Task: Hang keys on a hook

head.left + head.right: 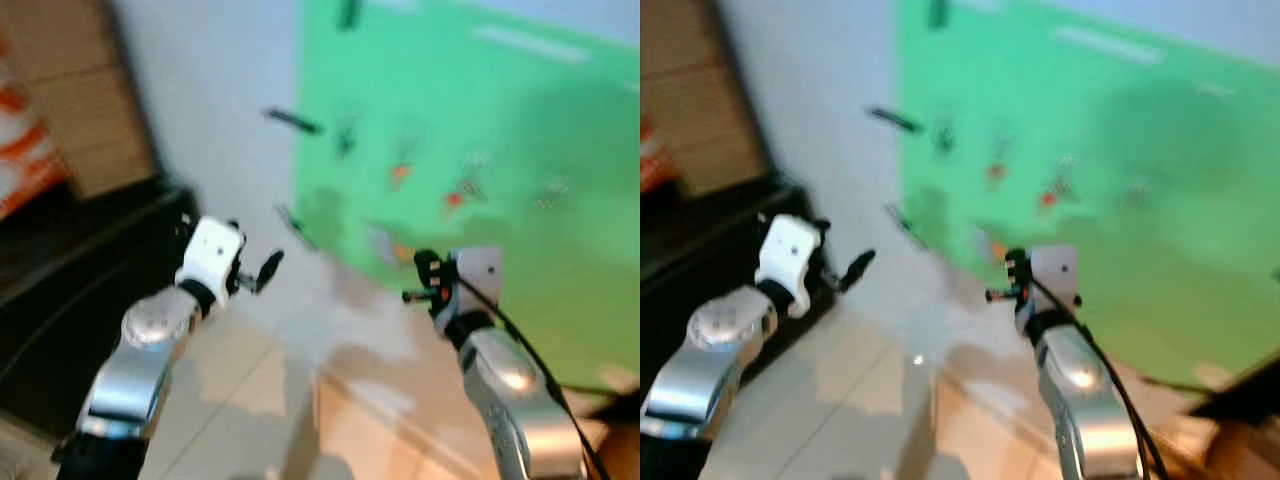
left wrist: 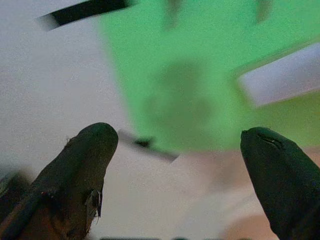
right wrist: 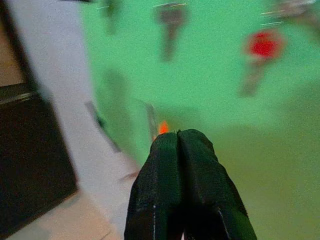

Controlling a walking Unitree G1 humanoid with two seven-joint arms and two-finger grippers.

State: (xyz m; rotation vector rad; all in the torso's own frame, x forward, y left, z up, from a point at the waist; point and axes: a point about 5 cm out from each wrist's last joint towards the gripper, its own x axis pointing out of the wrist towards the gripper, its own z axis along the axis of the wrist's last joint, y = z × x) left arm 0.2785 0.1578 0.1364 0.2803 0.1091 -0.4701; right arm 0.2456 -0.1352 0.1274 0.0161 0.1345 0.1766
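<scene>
- Green board (image 1: 480,120) on a white wall (image 1: 210,70) stands ahead of both grippers, and the whole picture is blurry.
- Small keys (image 3: 172,20) already hang on the board, up past the right gripper's tips. One has a red top (image 3: 264,44).
- Black strips of tape lie flat on the wall, up beyond the left gripper.
- Left gripper (image 2: 180,145) is spread wide with nothing between its jaws. It points at the edge where wall and board meet.
- Right gripper (image 3: 180,145) is squeezed tight, its two fingers (image 3: 165,170) pressed together.
- A bit of orange (image 3: 163,127) peeks out just past those tips. It may be the key's tag, or it may be on the board; I cannot tell.
- So I cannot be sure the right gripper has the keys.
- I think the job is partway done: both arms are up near the board, and some keys are already on hooks.
- Left to do: reach a free hook, slip the ring over it, and let go.
</scene>
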